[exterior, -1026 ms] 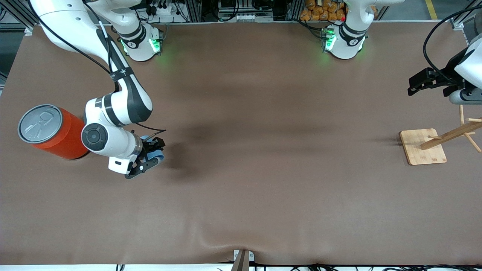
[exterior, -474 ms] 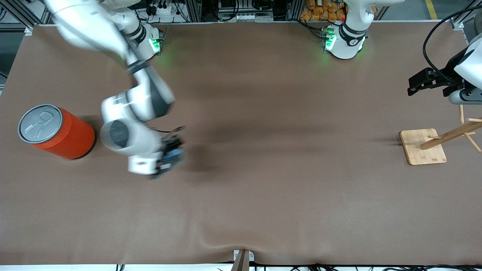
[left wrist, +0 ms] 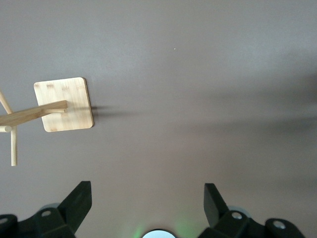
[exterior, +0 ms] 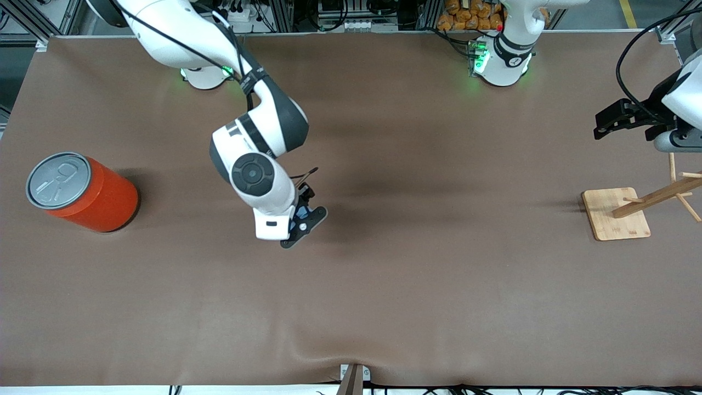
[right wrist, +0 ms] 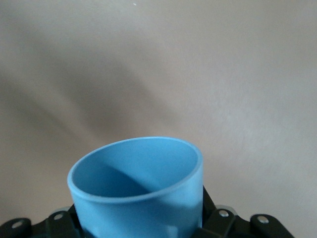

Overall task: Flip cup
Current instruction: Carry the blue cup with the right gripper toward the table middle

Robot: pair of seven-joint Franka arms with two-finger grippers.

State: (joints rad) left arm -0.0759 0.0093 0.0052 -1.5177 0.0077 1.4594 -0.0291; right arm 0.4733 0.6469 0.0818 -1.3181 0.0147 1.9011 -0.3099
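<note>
The light-blue cup (right wrist: 141,191) stands in the lower middle of the right wrist view, its open mouth facing back toward the wrist camera. My right gripper (exterior: 303,221) is shut on the cup, up in the air over the middle of the table toward the right arm's end. From the front only a sliver of the cup (exterior: 298,212) shows between the black fingers. My left gripper (exterior: 603,125) waits open and empty at the left arm's end of the table, above the wooden rack; its two fingertips (left wrist: 79,198) stand wide apart.
A large orange can (exterior: 88,195) with a grey pull-tab lid stands at the right arm's end. A wooden rack on a square bamboo base (exterior: 614,215) stands at the left arm's end; its base (left wrist: 67,101) shows in the left wrist view too.
My right arm has swung away from the orange can toward the table's middle, carrying the cup with it. The left arm has not moved.
</note>
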